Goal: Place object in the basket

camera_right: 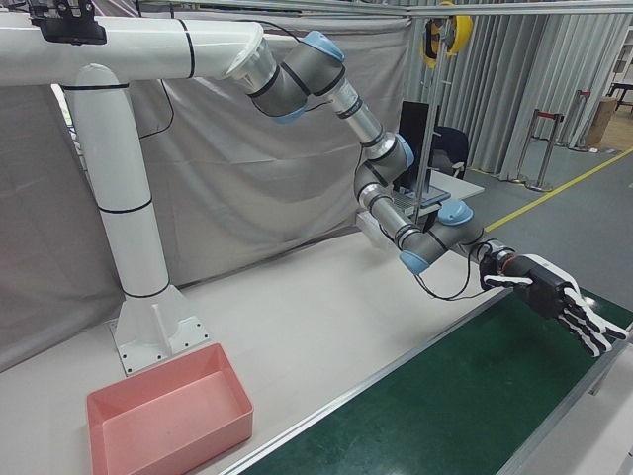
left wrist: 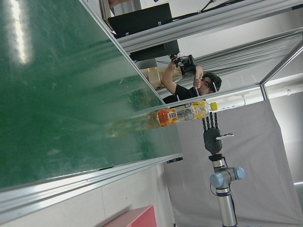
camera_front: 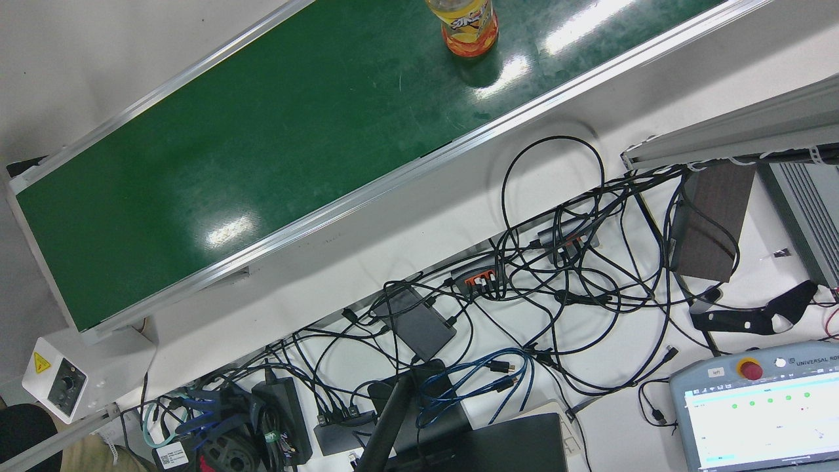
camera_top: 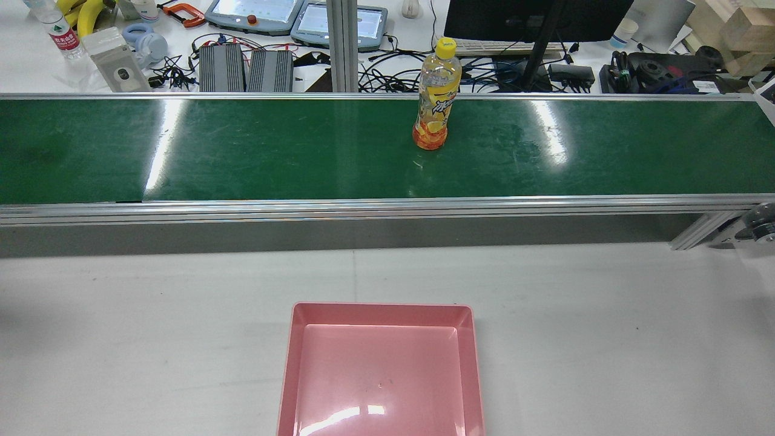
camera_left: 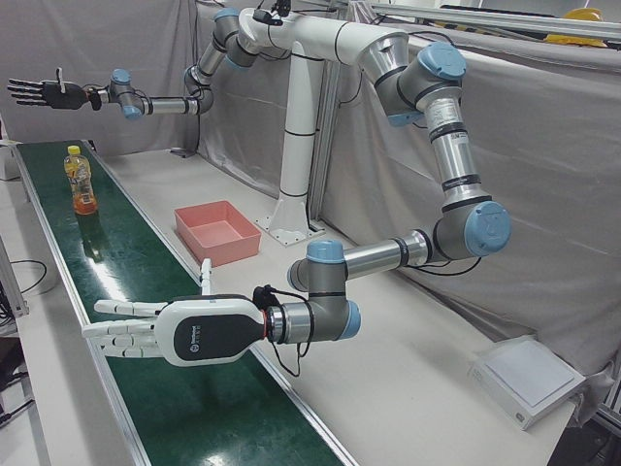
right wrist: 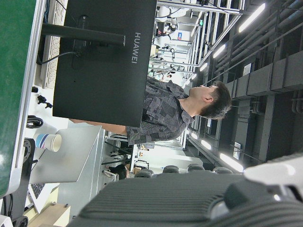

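Bottle (camera_top: 433,103) of orange drink with a yellow cap is standing upright on the green conveyor belt (camera_top: 242,145). It is sitting about midway across the belt's width and about midway along the stretch the rear view is showing. Nothing is touching it.

The pink basket (camera_top: 381,307) is lying empty on the white table (camera_top: 605,333) on the robot's side of the belt. It is roughly in line with the bottle but well apart from it, with the belt's near rail and a strip of bare table between them.

Both hands are hanging in the air with their fingers stretched out and spread, and they are holding nothing. The left hand (camera_left: 165,330) is hovering over the belt towards its left end, well apart from the bottle, with its fingers pointing across the belt towards the operators' side. The right hand (camera_left: 44,92), the dark one, is reaching out above the opposite end of the belt, beyond the bottle and higher than its cap.

Judging by this, no part of the task is showing as done. The bottle is not yet being grasped and the basket is waiting with nothing in it. One hand is going to have to come in to the bottle and close round its body. It then has to lift the bottle clear of the belt, carry it over the near rail and let it go inside the basket.
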Robot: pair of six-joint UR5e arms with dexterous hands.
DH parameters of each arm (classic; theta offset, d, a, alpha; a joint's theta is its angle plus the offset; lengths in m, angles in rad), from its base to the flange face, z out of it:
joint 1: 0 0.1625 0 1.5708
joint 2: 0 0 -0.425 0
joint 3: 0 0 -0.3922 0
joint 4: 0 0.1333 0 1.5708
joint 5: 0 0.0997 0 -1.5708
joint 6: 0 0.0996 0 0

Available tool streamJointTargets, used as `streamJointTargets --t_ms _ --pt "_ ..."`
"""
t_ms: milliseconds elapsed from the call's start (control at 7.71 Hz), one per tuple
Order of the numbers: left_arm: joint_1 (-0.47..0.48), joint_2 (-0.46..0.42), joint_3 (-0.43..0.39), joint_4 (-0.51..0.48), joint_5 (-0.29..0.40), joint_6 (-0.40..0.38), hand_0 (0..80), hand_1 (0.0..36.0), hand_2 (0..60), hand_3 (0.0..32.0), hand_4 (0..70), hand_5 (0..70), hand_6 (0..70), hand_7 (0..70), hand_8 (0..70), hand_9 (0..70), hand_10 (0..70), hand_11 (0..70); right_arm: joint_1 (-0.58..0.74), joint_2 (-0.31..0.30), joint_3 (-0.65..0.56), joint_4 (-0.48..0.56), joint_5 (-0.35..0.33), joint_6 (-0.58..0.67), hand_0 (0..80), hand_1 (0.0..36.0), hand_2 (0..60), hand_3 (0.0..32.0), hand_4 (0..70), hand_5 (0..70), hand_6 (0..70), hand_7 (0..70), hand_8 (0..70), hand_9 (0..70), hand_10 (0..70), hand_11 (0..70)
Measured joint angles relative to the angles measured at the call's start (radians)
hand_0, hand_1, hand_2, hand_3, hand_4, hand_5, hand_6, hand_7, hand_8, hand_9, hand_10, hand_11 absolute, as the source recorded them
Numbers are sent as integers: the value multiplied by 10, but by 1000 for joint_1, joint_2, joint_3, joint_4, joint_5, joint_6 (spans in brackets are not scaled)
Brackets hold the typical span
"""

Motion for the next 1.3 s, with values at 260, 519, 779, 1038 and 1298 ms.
streamJointTargets --t_ms 260,519,779,1038,1298 --pt "0 0 0 0 0 0 485 25 0 0 156 72 0 0 55 101 68 106 0 0 0 0 0 0 0 0 0 0 0 0 0 0 0 0 0 0" --pt "0 0 -1 0 0 0 485 25 0 0 156 73 0 0 51 96 66 104 0 0 0 0 -1 0 0 0 0 0 0 0 0 0 0 0 0 0" --pt "0 0 0 0 0 0 487 26 0 0 157 78 0 0 53 99 69 109 0 0 0 0 -1 0 0 0 0 0 0 0 0 0 0 0 0 0" --pt "0 0 -1 1 0 0 484 24 0 0 157 78 0 0 51 96 70 109 0 0 1 0 0 0 0 0 0 0 0 0 0 0 0 0 0 0" --pt "0 0 -3 1 0 0 484 25 0 0 159 75 0 0 52 97 63 99 0 0 0 0 0 0 0 0 0 0 0 0 0 0 0 0 0 0"
